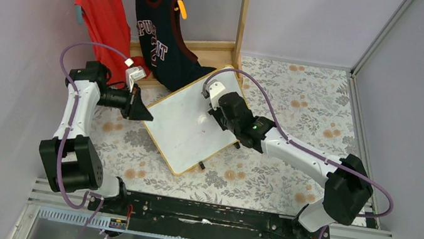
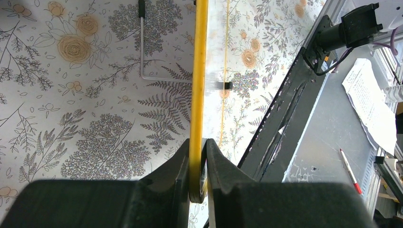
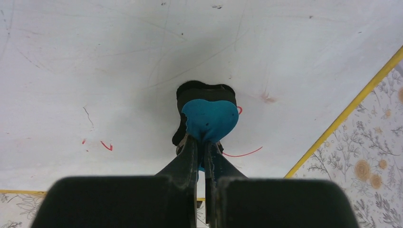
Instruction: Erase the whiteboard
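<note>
Top view: the whiteboard (image 1: 186, 128) sits askew on the flowery bench (image 1: 300, 107), between my two arms. Left wrist: my left jaws are clamped on its yellow edge. Right wrist: my right jaws pinch a blue eraser (image 3: 210, 118) on the board, with red marks (image 3: 107, 146) close by.

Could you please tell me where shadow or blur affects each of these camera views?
Top external: even, soft light; the large white wood-framed whiteboard is sharp, with a small spot of glare near its middle. Right wrist: a faint shadow rings the blue eraser pad held by the right gripper, whose near body is blurred black. Left wrist: the left gripper, clamped on the board's edge, is likewise dark and soft.
</note>
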Robot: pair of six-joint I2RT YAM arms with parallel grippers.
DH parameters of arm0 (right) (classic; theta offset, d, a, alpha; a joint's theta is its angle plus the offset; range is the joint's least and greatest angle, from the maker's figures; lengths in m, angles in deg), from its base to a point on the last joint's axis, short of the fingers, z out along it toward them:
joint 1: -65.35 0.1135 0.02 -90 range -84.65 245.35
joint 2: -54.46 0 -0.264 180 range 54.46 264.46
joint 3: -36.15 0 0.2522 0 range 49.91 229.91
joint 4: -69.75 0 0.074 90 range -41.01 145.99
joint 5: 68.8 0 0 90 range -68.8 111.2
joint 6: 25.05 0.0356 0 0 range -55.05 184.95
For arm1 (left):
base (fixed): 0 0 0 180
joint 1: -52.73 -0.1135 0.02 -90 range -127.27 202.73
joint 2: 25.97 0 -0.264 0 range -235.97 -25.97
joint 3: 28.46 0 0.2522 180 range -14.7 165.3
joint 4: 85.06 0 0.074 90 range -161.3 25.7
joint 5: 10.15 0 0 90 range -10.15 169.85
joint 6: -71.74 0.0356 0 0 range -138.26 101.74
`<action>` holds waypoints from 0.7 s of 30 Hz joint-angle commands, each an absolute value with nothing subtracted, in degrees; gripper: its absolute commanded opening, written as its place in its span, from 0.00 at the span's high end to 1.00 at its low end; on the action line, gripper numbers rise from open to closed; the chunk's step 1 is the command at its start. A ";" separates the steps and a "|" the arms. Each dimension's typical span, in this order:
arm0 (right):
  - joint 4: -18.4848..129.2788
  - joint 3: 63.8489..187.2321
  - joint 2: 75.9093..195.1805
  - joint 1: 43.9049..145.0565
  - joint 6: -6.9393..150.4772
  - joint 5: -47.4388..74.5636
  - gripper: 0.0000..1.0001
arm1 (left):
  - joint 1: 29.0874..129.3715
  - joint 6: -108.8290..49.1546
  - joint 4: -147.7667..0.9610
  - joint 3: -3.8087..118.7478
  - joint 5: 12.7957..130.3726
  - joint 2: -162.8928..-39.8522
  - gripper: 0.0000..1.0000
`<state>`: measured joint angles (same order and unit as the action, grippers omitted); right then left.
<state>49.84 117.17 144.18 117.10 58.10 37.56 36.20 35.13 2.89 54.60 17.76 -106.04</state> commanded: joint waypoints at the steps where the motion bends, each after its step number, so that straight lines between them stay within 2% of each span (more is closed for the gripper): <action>1: 50.69 117.17 143.48 117.79 60.56 34.27 1.00 | 36.69 38.52 1.86 53.34 24.56 -106.42 1.00; 16: 49.08 118.27 148.41 129.69 60.95 32.76 1.00 | 36.67 38.22 1.86 53.46 24.92 -106.17 1.00; 21: 49.62 117.39 149.46 130.88 60.96 34.33 1.00 | 36.66 38.23 1.89 53.38 24.87 -106.23 1.00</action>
<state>48.79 116.38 149.38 130.35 60.07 33.65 36.20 35.11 2.92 54.60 17.87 -106.04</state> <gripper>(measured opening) 0.037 0.120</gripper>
